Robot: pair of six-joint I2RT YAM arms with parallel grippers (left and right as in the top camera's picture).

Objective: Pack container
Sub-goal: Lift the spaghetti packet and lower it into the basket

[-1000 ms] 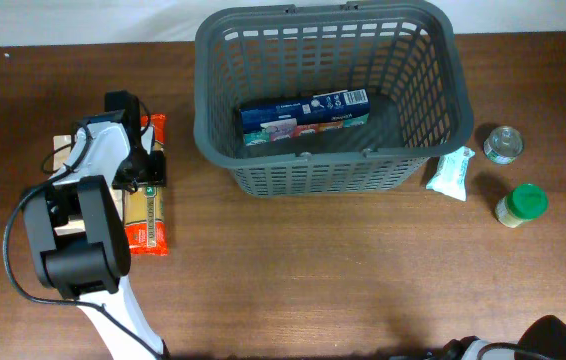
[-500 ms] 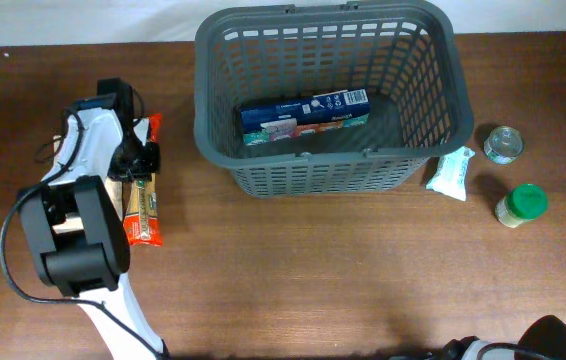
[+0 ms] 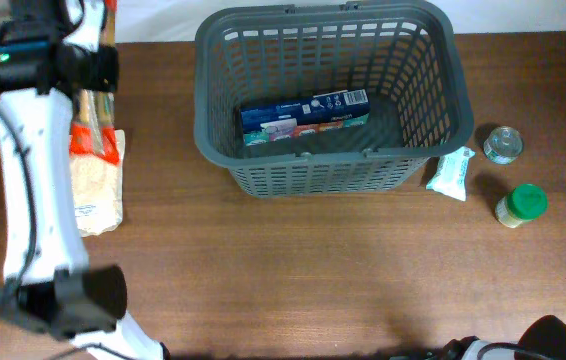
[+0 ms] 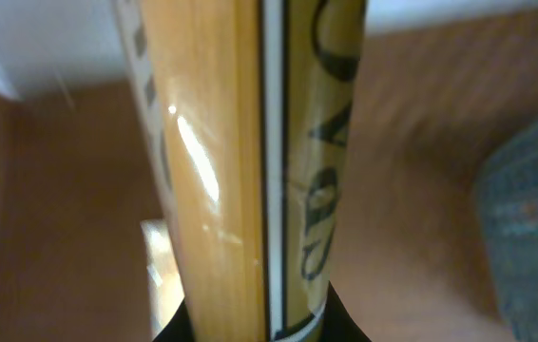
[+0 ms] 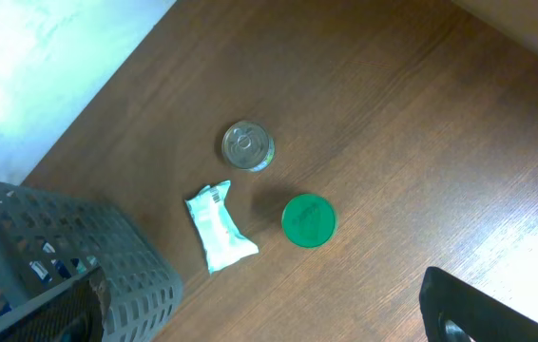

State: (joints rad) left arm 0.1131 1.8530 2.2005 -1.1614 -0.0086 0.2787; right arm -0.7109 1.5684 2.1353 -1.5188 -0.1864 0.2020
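Matt plastic and wood grain, with a few glossy wrappers among them.

The surface [image 3: 293, 270] is brown wood grain with a smooth, dull finish. The basket [image 3: 323, 175] is dark grey moulded plastic, matt, with slotted walls. The box [image 3: 305, 115] is printed card with a slight sheen. The long packet [image 4: 240, 161] is slick yellow film showing a bright streak of glare. The pale bag [image 3: 95, 190] is soft, lightly creased film. The pouch [image 5: 220, 226] is crinkled white-and-teal wrapper, the can [image 5: 248, 146] has a shiny metal top, and the lid [image 5: 307, 220] is smooth green plastic.
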